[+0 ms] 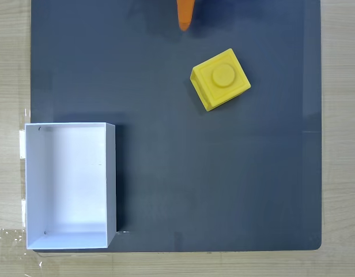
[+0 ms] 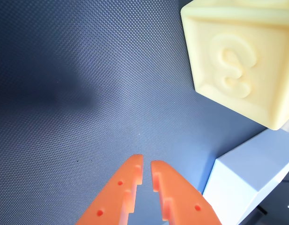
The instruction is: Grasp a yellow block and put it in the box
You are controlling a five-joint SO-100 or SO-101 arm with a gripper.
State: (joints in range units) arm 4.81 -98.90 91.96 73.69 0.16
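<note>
Clenched and empty, my claw (image 2: 147, 164) hangs at the mat's far edge. Yellow block (image 1: 220, 86) sits skewed, apart from it — unopened, I'd shove it aside, away from the box (image 1: 111, 184) at the near-left corner.

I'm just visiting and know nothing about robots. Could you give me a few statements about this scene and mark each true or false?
1. The yellow block is inside the box. False: it sits on the dark mat, apart from the box.
2. The box has nothing in it. True.
3. The gripper holds the block. False: its orange fingers are nearly together with nothing between them, and the block lies off to one side.
4. The block's top face has a round raised stud. True in the fixed view.
5. The mat lies on a wooden table. True.
</note>
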